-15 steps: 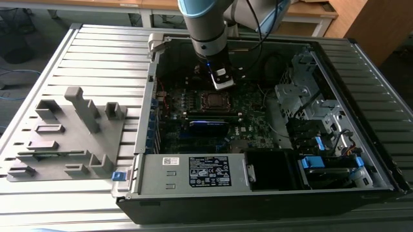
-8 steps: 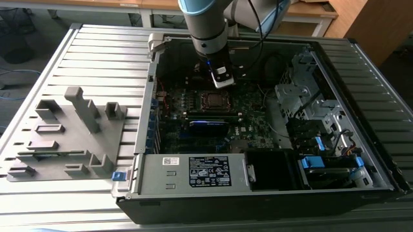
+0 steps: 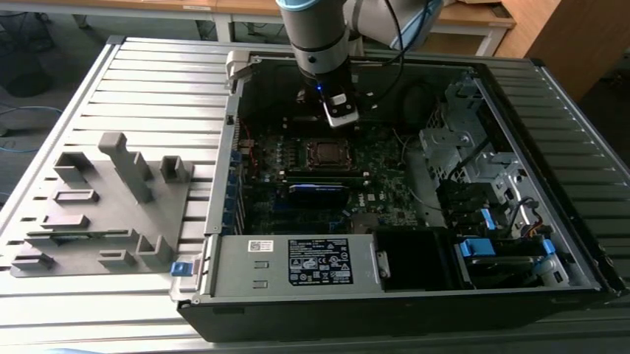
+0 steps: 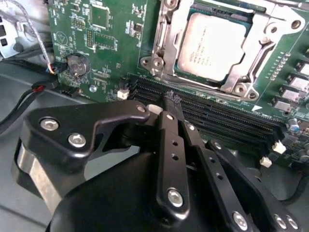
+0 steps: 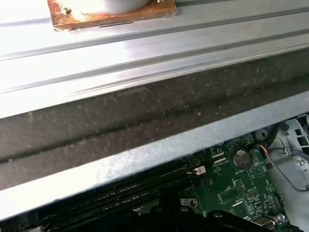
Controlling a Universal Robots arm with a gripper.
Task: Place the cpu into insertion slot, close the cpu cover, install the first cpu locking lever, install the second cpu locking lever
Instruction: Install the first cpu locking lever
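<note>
My gripper (image 4: 170,104) is pinched closed, holding nothing, tips hovering over the black memory slots (image 4: 227,121). Just beyond, the cpu (image 4: 208,46) lies seated in the insertion slot (image 3: 327,151), the cpu cover (image 4: 251,50) framing it. Drifting low, I risk scraping those slots or jarring the cover.

Even daylight; case interior (image 3: 325,177) shadowed; glare on metal slats (image 5: 96,53); near claw (image 4: 171,104) soft.

cpu cover (image 4: 251,72) cut off by second wrist view's edge, claw (image 4: 172,104) base cropped
</note>
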